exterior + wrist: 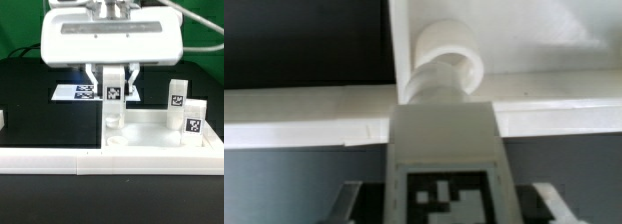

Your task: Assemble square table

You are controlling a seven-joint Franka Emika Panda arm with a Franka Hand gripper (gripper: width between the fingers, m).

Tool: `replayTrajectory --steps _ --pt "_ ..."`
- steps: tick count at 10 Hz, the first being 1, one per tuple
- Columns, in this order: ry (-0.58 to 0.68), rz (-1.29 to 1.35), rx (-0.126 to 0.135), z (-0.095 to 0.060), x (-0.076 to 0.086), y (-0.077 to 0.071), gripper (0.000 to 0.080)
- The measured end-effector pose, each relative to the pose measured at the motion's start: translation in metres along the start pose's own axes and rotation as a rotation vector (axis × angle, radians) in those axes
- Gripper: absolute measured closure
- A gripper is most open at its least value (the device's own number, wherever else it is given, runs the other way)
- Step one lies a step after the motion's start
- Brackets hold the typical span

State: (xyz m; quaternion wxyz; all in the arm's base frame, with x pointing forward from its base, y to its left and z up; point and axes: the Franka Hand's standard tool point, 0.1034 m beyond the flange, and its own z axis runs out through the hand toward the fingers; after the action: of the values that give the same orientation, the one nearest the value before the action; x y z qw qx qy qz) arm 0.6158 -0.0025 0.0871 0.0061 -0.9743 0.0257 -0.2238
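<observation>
We see the hand (113, 78) as a broad, rounded white housing with smooth, slightly glossy corners, a darker grey mount on top and a pale cable curving off toward the exterior view's right. Two slim white fingers (93, 80) hang beneath it. In the wrist view, only thin pale finger (349, 200) edges show, blurred.

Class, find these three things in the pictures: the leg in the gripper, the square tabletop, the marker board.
Held leg (114, 93), exterior view, its tagged face.
Tabletop (150, 143), exterior view, bare inner floor.
Marker board (72, 93), exterior view, its white surface beside a tag.
</observation>
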Motion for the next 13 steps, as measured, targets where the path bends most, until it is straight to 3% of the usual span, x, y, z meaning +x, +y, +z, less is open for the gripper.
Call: replayTrajectory --steps 5,13 --pt "-0.007 0.013 0.0 0.011 -0.003 -0.004 0.0529" --pt "0.036 0.009 -0.036 0.025 -0.01 -0.002 0.0529"
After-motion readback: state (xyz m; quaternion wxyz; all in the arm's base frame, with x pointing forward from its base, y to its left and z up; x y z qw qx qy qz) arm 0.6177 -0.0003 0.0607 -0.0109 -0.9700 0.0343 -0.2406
